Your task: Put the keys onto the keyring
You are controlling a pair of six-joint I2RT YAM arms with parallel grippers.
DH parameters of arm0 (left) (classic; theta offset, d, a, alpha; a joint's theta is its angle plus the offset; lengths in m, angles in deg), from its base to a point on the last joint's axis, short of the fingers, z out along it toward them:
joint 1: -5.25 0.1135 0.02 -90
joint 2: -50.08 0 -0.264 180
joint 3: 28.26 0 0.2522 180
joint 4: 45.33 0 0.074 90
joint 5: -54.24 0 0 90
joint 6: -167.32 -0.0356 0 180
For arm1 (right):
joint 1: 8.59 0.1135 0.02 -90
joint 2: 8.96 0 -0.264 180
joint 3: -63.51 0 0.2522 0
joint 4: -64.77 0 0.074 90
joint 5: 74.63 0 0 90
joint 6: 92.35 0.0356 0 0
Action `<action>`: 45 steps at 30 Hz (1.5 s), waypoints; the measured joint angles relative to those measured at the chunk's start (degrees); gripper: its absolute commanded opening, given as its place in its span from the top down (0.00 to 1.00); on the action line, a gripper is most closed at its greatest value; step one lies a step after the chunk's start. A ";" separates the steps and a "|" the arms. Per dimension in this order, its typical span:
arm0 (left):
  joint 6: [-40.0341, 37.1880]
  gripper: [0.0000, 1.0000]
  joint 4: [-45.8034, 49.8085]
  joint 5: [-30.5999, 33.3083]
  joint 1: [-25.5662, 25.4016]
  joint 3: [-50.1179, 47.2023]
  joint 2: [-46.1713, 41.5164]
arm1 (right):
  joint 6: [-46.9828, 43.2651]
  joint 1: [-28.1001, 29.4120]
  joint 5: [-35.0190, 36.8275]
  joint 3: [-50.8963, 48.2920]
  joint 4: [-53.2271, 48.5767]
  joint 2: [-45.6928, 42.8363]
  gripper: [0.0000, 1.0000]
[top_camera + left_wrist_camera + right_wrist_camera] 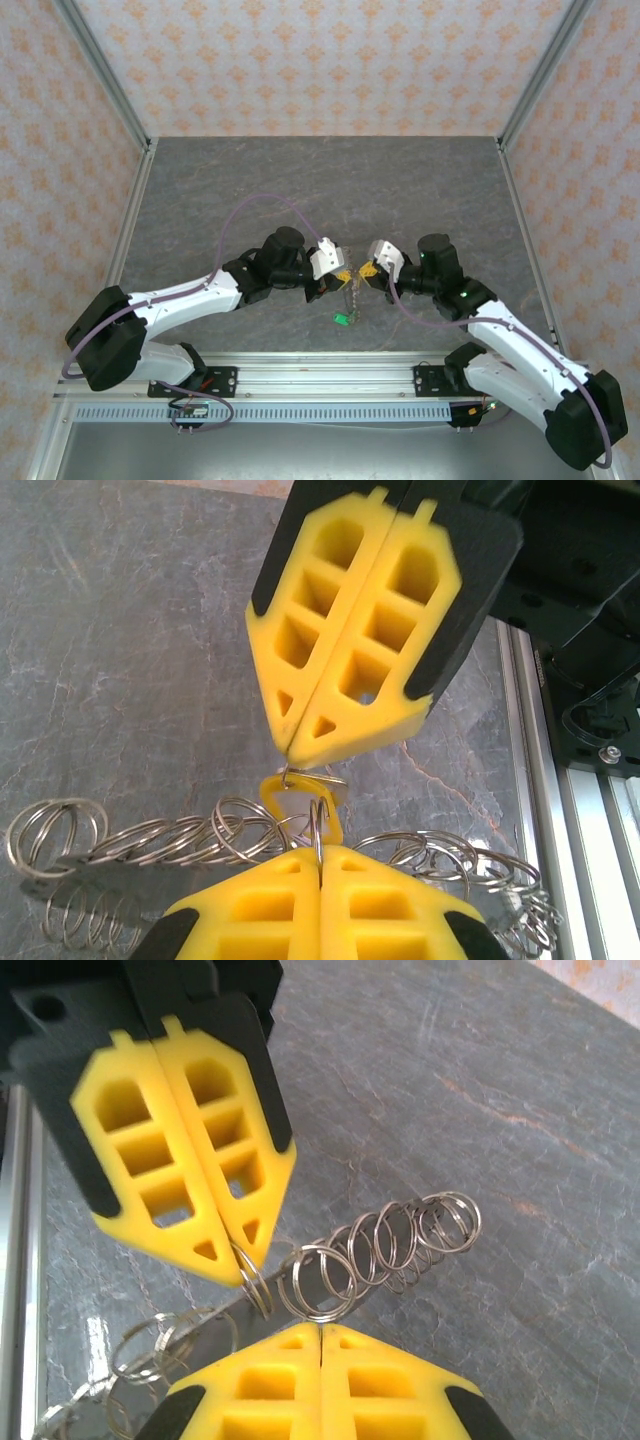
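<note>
Closest to the left wrist lens, the left gripper (320, 865) has its yellow fingers pressed flat together, with a thin wire ring of the keyring (150, 840) running straight into the seam. Just beyond, the yellow-headed key (278, 798) sits between the two sets of fingertips, touching that ring. Opposite, the right gripper (295, 745) points back, also closed tight, with a wire ring at its very tip; whether it pinches ring or key cannot be told.

From the right wrist, the right gripper (320, 1335) shows the same closed seam in the foreground. The left gripper (240, 1248) faces it with a ring caught at its tip. Beyond them the keyring (400, 1232) stretches away as a chain of linked silver rings over the grey tabletop (520, 1110).

Seen from above, left gripper (343, 274) and right gripper (367, 270) meet tip to tip near the middle of the tabletop (300, 180). The keyring (352, 298) trails from the meeting point toward the near edge, ending in a green tag (342, 319).
</note>
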 measured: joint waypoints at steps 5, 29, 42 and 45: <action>-0.35 1.00 0.00 0.00 0.00 0.00 -0.02 | 0.59 0.00 -2.60 -0.33 0.20 -2.97 1.00; -1.25 1.00 0.04 -0.22 0.00 0.00 -0.55 | 3.91 0.00 -7.96 -3.02 9.92 0.13 1.00; -1.44 1.00 0.44 -0.02 0.02 0.55 -0.55 | 4.55 0.00 -6.88 -3.02 10.88 1.33 1.00; -1.53 1.00 0.92 -0.02 0.04 0.79 -0.55 | 5.51 0.00 -6.86 -3.02 11.04 1.33 1.00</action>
